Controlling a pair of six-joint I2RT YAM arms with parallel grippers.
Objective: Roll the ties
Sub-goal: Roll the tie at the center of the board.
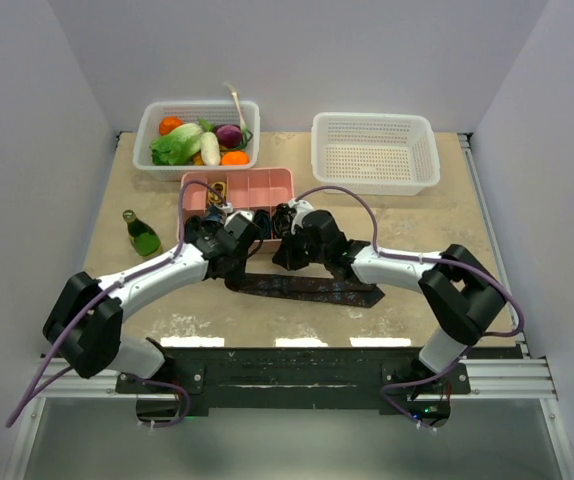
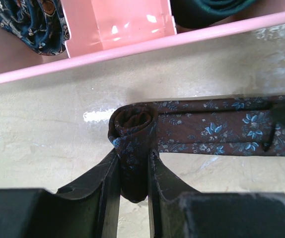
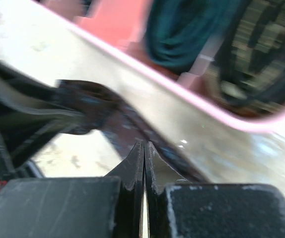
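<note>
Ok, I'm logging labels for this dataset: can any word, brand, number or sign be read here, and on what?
No text can be read in any view.
The tie: blue flower print only, no words.
The green bottle: too small to tell if it has a label.
The pink tray: plain, no marking.

Lab cell: white walls [image 1: 297, 50], bolted arms [image 1: 157, 275]
</note>
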